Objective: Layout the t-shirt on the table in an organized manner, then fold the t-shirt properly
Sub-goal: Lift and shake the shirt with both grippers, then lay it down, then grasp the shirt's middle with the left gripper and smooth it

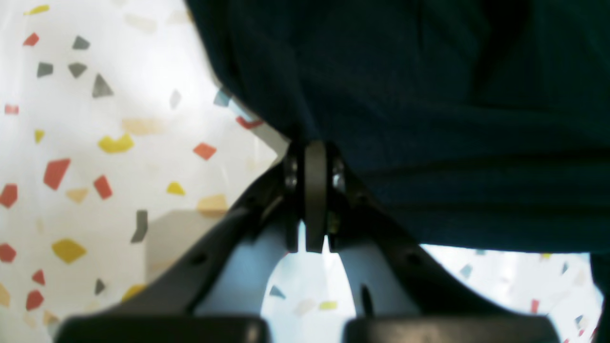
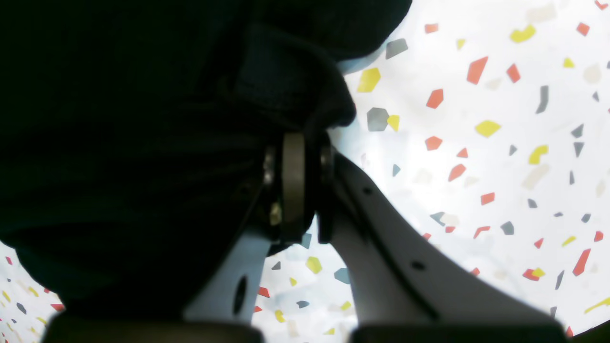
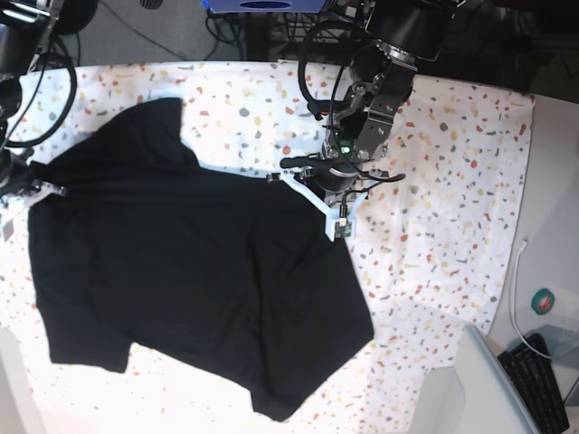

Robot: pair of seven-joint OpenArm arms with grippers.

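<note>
The black t-shirt [image 3: 181, 271] lies spread over the left and middle of the speckled table [image 3: 452, 181], with wrinkles and one sleeve [image 3: 158, 122] pointing to the far side. My left gripper [image 3: 279, 177] is at the shirt's far right edge. In the left wrist view it [image 1: 314, 147] is shut on a fold of the dark cloth [image 1: 429, 119]. My right gripper [image 3: 43, 190] is at the shirt's left edge. In the right wrist view it [image 2: 293, 143] is shut on bunched black cloth [image 2: 143, 143]. The collar print and tag are hidden.
A keyboard [image 3: 543, 380] and a grey box [image 3: 475, 384] sit off the table's near right corner, with a round green object [image 3: 545, 301] and a white cable beside them. Bare speckled tabletop shows to the right of the shirt.
</note>
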